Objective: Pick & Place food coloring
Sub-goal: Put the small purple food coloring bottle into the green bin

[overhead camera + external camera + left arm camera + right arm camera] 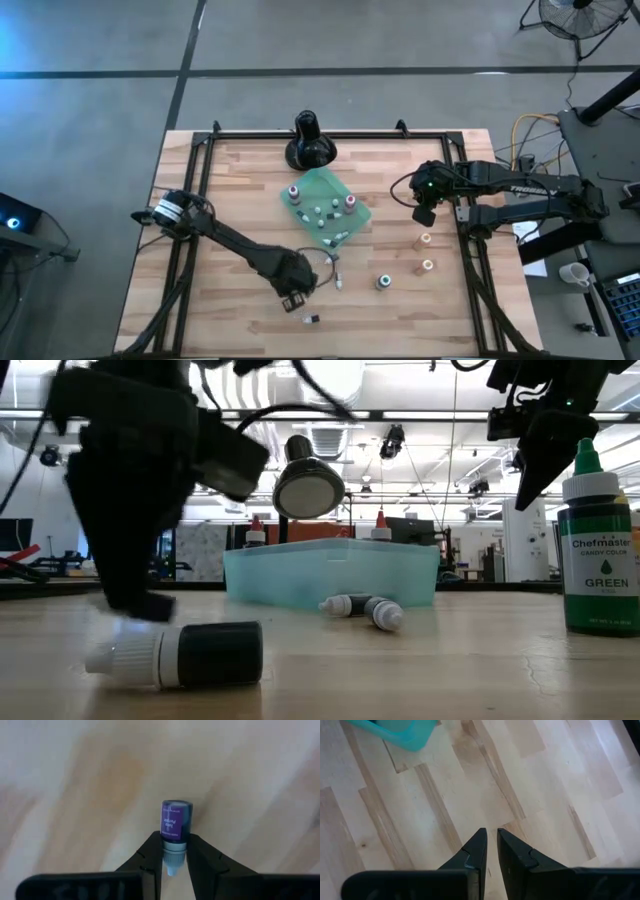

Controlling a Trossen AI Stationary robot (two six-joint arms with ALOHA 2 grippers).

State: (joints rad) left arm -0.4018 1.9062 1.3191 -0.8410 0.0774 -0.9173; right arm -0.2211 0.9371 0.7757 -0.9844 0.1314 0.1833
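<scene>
In the high view, the left gripper is seen at lower centre on the wooden table, below the translucent teal-green plastic tray; the right gripper hangs at right. In the low view, a small black dropper bottle lies at lower left. In the left wrist view, a small purple dropper bottle is pinched at its grey neck at frame centre. In the right wrist view, the fingers are pressed together over bare wood.

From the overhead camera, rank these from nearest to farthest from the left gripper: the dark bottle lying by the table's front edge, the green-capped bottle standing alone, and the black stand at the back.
1. Dark bottle, just in front of the left gripper.
2. Green-capped bottle, off to its right.
3. Black stand, at the back edge beyond the teal tray.
</scene>
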